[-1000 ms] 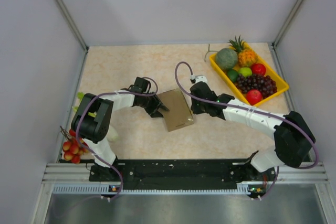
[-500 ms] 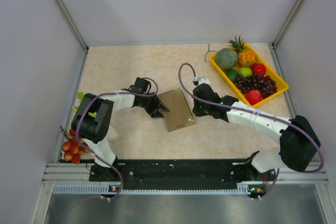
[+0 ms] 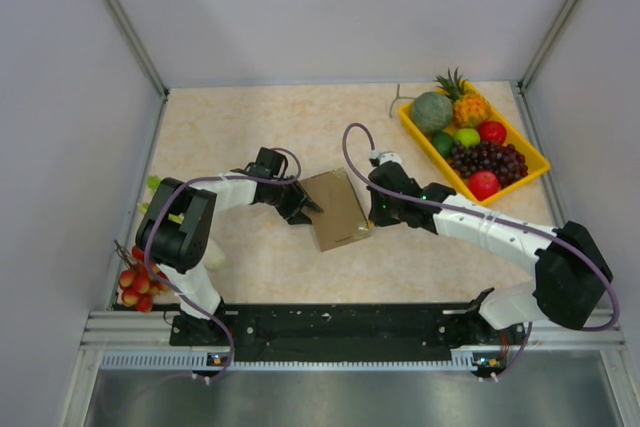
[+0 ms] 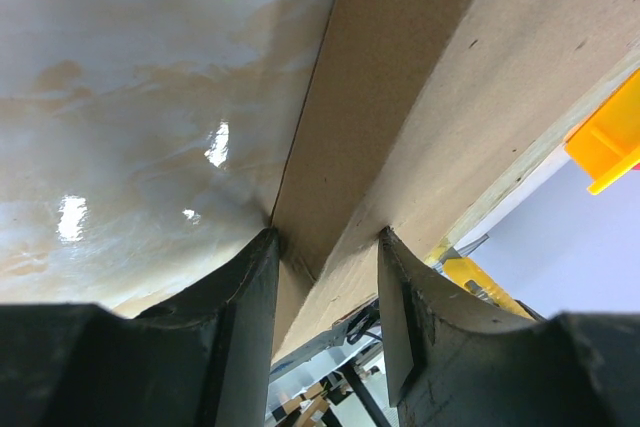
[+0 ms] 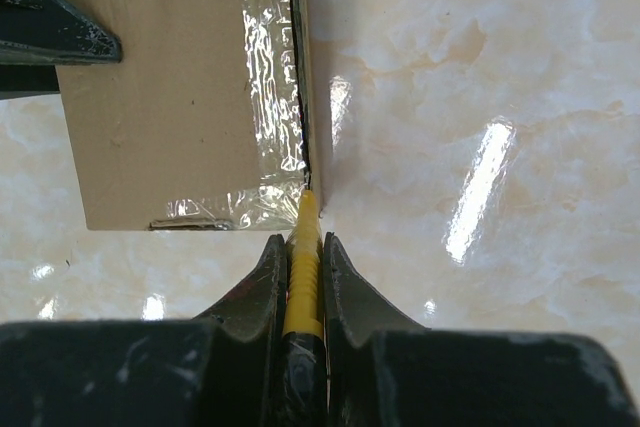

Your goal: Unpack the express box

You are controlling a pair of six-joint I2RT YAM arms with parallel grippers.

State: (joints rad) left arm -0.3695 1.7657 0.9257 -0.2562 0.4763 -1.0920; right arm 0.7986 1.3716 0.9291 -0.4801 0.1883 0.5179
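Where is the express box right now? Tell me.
In the top view the express box lies mid-table between the arms: the left gripper clamps its left edge, and the right gripper, holding a yellow tool, meets its right edge.

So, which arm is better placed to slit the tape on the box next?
Right. The right fingers hold a yellow tool with its tip at the taped seam of the express box; the left fingers clamp the box's edge, steadying it.
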